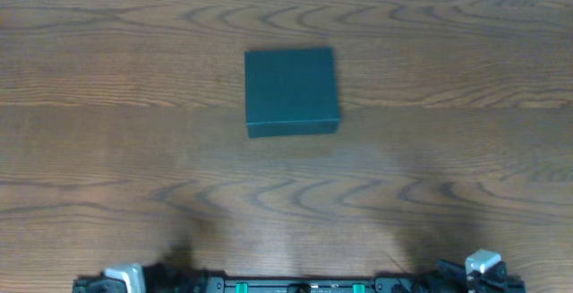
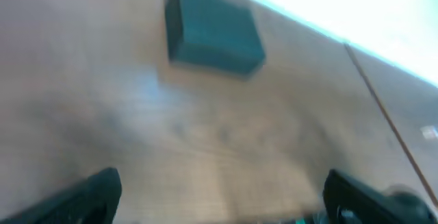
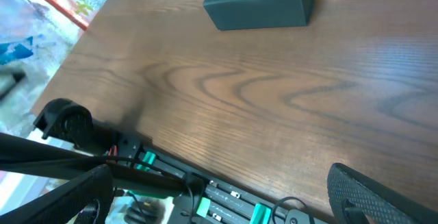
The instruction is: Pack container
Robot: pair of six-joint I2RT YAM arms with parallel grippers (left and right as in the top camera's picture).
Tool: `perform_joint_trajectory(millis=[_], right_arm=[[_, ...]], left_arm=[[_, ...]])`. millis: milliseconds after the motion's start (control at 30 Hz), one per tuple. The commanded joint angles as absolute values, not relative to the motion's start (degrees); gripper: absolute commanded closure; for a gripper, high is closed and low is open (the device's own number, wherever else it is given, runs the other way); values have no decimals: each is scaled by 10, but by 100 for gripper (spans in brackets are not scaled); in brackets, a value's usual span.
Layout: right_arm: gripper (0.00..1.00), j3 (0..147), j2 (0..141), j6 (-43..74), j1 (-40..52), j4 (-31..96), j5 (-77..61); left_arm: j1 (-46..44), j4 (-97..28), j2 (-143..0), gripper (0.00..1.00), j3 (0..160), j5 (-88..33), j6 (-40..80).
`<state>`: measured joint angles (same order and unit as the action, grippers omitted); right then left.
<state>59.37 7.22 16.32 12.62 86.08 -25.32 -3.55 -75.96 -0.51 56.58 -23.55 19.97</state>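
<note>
Well beyond both jaws, container (image 1: pixel 292 91)

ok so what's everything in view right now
container: one, dark teal-green, lid shut, on the table, centre, toward the far side
table: one, brown wood grain, fills the overhead view
mounting rail: one, black with green parts, along the table's near edge
left end effector: one, black, open, holding nothing, back at the near edge
right end effector: one, black, open, holding nothing, back at the near edge
</note>
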Motion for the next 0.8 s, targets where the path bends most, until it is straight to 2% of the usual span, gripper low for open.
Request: perform_joint_trajectory(millis=[0,167,333,767], right_arm=[[1,591,72,171,128,862,-259],[1,591,72,171,128,862,-259],[1,591,72,171,128,862,-259],[1,591,72,171,128,862,-259]], left_arm=[[-33,-684,-3,5,529,-132,204],[-33,-541,-3,5,390,-47,128],[-33,-409,-3,5,267,-38,49],[-33,-285,-3,5,108,-28,32]])
